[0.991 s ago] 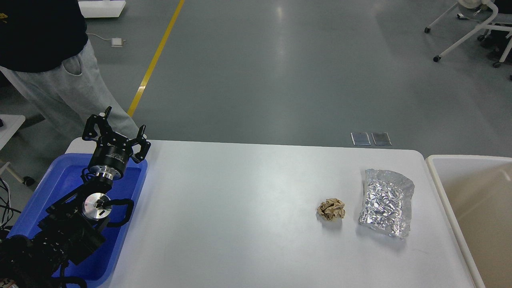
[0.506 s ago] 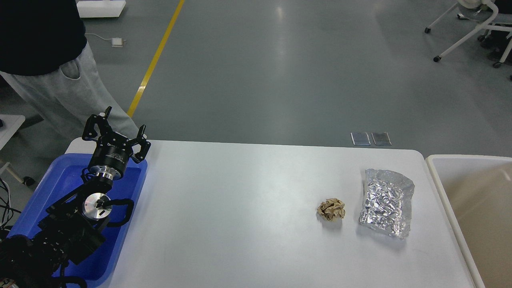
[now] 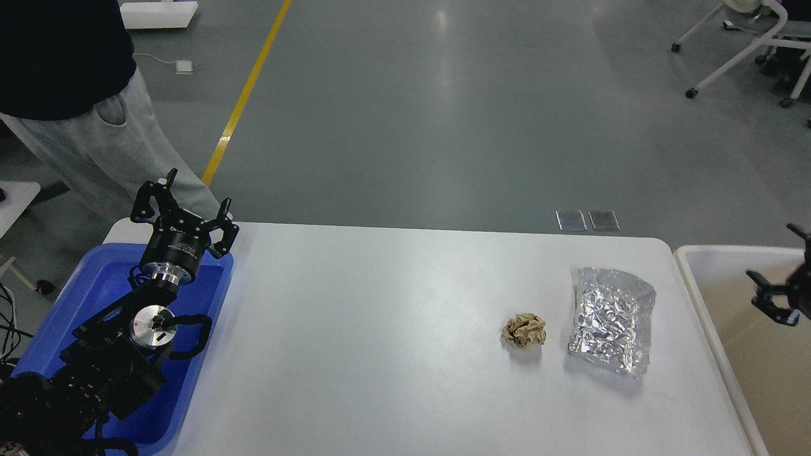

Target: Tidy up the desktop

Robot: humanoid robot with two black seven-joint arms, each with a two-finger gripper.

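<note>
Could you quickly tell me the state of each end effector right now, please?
Left end effector: open, holding nothing, above the blue tray.
Right end effector: open, holding nothing; partly out of view.

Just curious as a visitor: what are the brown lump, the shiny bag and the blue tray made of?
The brown lump looks like crumpled kraft paper: matte, creased. The shiny bag seems metallized foil or film: silvery, wrinkled, mirror-like glints. The blue tray appears to be moulded plastic: smooth, glossy, rounded rim.

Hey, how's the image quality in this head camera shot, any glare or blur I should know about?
Head view: mostly sharp; overhead lights leave soft glare on the desktop; the foil bag glints; the crumpled paper ball casts a faint shadow; the right end effector is motion-blurred at the frame edge.
</note>
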